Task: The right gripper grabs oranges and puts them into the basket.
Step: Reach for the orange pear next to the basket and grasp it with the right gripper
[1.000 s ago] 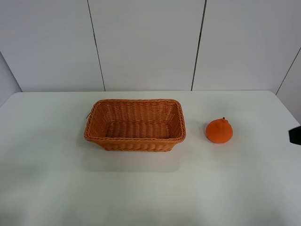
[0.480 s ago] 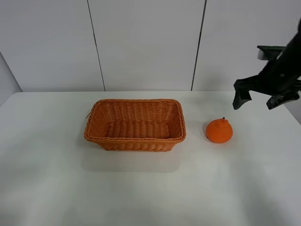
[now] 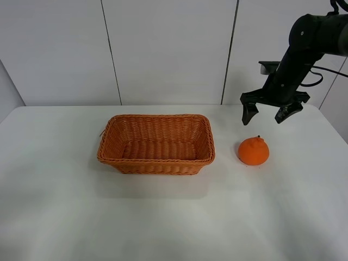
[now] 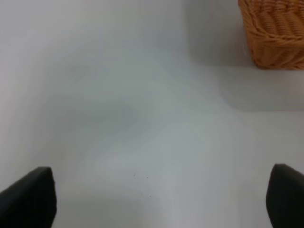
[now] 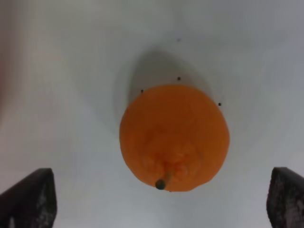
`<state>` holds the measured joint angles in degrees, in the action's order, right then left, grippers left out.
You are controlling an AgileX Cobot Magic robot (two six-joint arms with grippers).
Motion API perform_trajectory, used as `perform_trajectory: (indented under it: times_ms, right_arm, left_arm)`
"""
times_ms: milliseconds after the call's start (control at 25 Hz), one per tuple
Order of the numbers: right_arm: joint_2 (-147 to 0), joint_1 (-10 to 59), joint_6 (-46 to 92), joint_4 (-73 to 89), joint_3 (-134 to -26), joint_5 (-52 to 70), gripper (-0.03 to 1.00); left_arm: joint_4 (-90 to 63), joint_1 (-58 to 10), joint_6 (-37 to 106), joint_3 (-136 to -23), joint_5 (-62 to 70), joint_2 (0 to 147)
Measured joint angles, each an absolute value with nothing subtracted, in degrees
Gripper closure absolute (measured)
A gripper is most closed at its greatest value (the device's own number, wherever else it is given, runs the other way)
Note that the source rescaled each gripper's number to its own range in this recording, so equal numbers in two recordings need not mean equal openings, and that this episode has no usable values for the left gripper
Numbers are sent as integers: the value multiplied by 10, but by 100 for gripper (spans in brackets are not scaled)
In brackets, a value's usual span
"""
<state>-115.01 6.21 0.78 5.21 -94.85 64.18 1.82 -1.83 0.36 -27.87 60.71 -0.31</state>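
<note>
Wall (image 3: 163,49): pale panels with dark seams, behind the table.

Table (image 3: 163,217): white, flat, carrying the basket and the orange.

Basket (image 3: 157,166): woven wicker, orange-brown, rectangular with flared sides and a braided rim. It stands upright near the table's middle, with nothing visible inside. One corner shows in the left wrist view.

Right arm (image 3: 304,38): black and jointed, with cables, reaching in from the upper right.

Right gripper (image 3: 263,120): black, two-fingered, pointing down, jaws spread wide and holding nothing. It hangs in the air over the orange, clear of it and a little toward the wall side. In the right wrist view its fingers sit at either edge with the fruit between them and below.

Left gripper (image 4: 156,199): fingers far apart, nothing held, over bare table off the basket's corner.

Orange (image 3: 253,151): one, bright, with a knobbed top and a small dark stem. It sits on the table just right of the basket, apart from it.
</note>
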Motion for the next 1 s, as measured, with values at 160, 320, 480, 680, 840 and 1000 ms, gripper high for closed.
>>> perform_trajectory:
  times_ms: [160, 320, 480, 680, 840, 1000]
  right_arm:
    - [-1166, 61, 5, 47, -950, 644, -1]
    - [-1195, 61, 0, 47, -950, 644, -1]
    - [-1235, 61, 0, 46, -950, 639, -1]
    - [-1285, 61, 0, 47, -950, 628, -1]
    - [-1301, 61, 0, 47, -950, 621, 1]
    - [-1301, 61, 0, 47, -950, 619, 34]
  left_arm:
    - [18, -18, 4, -279, 607, -3]
    - [18, -18, 4, -279, 607, -3]
    - [18, -18, 4, -279, 607, -3]
    - [18, -18, 4, -279, 607, -3]
    - [18, -18, 4, -279, 607, -3]
    - [18, -18, 4, -279, 607, -3]
